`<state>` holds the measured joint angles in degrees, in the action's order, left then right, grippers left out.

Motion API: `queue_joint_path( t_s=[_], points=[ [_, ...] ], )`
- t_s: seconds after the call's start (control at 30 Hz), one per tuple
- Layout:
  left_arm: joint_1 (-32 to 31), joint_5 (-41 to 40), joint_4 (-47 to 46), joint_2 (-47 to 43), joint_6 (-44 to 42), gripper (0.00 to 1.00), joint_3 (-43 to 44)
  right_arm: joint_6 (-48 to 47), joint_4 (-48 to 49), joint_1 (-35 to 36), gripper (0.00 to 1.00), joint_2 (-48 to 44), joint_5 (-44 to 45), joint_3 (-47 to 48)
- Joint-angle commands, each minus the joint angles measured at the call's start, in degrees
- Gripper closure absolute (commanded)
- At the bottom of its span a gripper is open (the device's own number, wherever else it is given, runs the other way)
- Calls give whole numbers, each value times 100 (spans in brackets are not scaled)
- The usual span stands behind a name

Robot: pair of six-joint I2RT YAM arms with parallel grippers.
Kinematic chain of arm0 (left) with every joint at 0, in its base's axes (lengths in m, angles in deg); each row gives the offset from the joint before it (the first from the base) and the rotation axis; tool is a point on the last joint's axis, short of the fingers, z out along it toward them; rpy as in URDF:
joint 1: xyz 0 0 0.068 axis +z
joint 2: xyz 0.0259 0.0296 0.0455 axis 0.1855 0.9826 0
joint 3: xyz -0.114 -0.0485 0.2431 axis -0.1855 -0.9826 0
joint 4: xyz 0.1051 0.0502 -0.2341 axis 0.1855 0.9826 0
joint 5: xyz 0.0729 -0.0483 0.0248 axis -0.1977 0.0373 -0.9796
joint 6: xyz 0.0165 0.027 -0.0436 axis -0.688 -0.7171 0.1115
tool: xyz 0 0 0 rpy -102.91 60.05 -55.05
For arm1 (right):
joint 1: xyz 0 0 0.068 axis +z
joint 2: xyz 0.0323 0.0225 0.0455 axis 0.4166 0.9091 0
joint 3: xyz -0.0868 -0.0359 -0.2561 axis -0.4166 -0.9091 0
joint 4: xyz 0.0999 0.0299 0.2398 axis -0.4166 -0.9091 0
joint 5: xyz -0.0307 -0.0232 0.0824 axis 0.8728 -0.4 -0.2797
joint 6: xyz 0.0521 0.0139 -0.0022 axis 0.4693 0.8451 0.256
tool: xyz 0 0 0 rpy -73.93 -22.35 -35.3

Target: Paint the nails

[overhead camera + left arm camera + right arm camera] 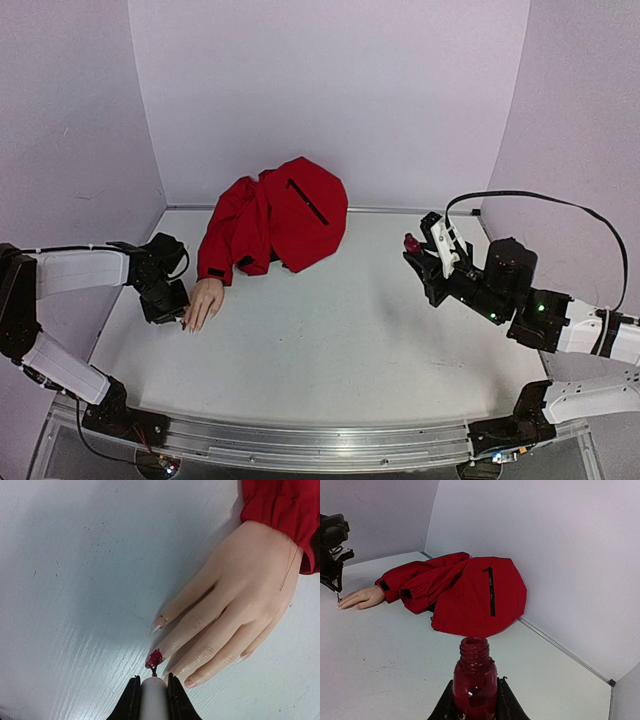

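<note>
Top view: the left gripper (172,302) sits at the fingertips of the mannequin hand (205,298), left of centre. Left wrist: it pinches a white brush cap (152,700), bristles touching one red-coated nail (154,658), lower centre; the other nails (159,622) are pale. Right wrist: the right gripper (475,702) clamps an uncapped polish bottle (475,677), bottom centre.

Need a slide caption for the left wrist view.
Left gripper holds the white brush cap, tip at a red-painted nail of the mannequin hand.
</note>
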<state>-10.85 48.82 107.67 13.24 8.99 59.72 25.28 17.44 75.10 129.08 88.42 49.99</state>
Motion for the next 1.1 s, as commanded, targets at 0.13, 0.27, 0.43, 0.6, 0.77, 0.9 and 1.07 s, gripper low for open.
queue_joint_path(
  t_s=[0.13,0.27,0.43,0.6,0.77,0.9,1.07],
  points=[
    [36,48,-91,-278,86,100,-110,90,446,-29,100,-28,-42,81],
    [35,10,-51,-387,86,100,-97,90,439,-25,100,-49,-38,72],
    [34,-76,12,-530,68,100,-25,99,445,-35,100,-58,-40,75],
    [31,-176,45,-454,34,100,115,99,443,-35,100,-55,-38,71],
    [36,-183,32,-245,-3,100,311,99,440,-31,100,-88,-32,62],
    [36,-136,64,-431,-43,100,317,101,438,-38,100,-91,-48,66],
    [36,98,145,-1125,-245,100,342,25,438,-35,100,-120,-188,62]
  ],
)
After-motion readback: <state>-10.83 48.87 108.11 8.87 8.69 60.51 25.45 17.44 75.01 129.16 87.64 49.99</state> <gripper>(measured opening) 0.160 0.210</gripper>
